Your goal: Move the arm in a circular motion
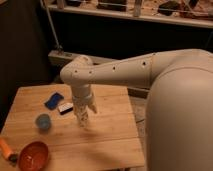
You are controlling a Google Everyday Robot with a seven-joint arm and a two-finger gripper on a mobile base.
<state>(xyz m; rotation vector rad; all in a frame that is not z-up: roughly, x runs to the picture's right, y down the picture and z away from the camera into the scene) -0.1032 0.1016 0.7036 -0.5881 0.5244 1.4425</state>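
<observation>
reaching over the wooden table from its right side, the arm bends downward.
its gripper points down over the table's middle, partly open; a blue cup and an orange bowl sit on the table's left part.

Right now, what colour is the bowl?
The bowl is orange, camera view; tool hangs above the table.

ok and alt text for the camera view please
An off-white robot arm reaches in from the right and bends down, its claw over the middle of a wooden table. Left of it in the picture sit a blue cup, an orange bowl and a flat blue object.
</observation>
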